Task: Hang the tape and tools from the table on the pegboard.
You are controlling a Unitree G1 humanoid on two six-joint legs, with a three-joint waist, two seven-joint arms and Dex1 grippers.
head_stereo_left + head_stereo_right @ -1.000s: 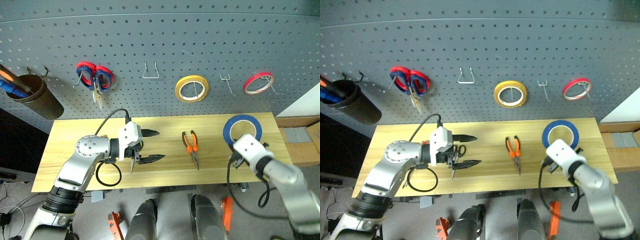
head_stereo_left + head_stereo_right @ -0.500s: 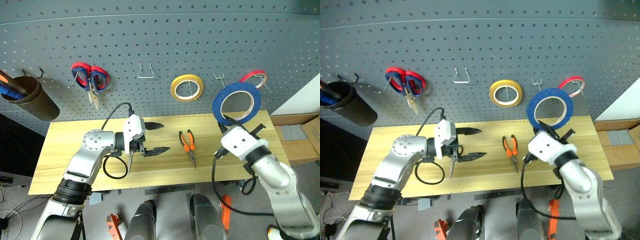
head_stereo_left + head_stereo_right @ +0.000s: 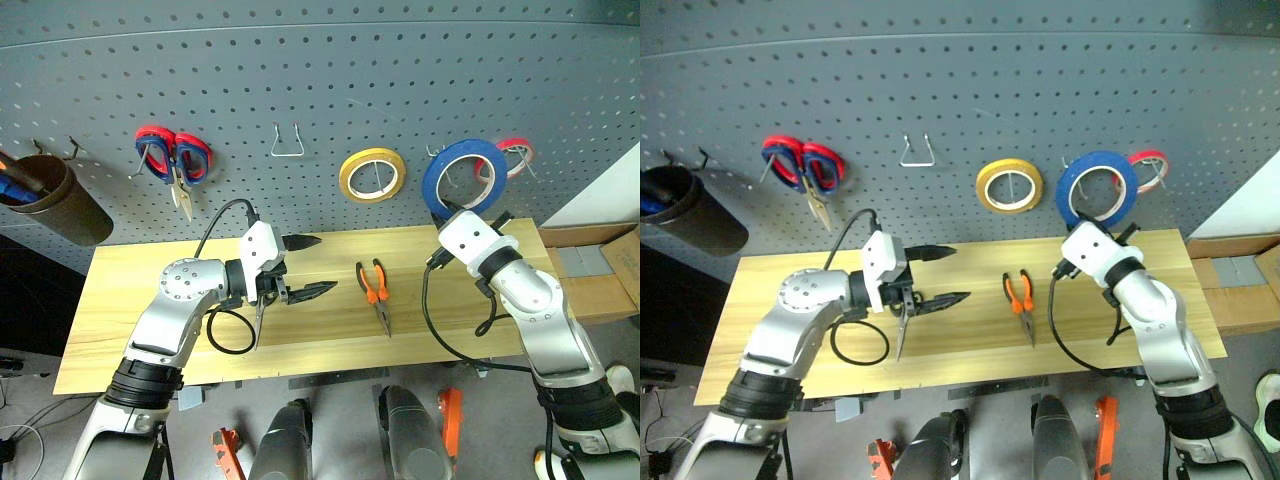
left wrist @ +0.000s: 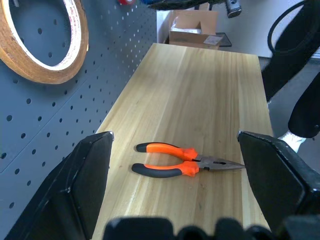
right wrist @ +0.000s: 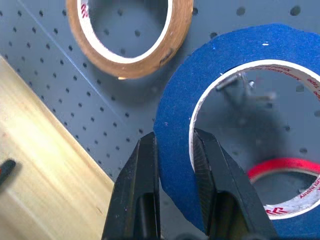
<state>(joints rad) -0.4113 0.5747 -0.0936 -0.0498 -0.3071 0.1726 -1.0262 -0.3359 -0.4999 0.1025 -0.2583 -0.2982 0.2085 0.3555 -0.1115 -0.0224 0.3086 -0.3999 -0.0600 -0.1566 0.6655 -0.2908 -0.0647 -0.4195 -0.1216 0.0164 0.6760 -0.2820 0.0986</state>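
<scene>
My right hand [image 5: 172, 155] is clamped on the blue tape [image 3: 458, 178]; centre its core over the hook [image 5: 243, 85], then push on. Left hand [image 3: 308, 268] wide open, empty.

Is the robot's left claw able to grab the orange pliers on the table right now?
Probably yes. The left gripper is open and empty, pointing toward the orange pliers, which lie on the table with nothing between them.

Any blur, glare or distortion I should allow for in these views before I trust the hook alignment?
Right wrist view: blue tape sharp, metal hook inside its core soft and shadowed. Head views: pegboard rows bow near the top edge, lens distortion; no strong glare. Left wrist view: pliers crisp, own fingers dark and slightly blurred.
</scene>
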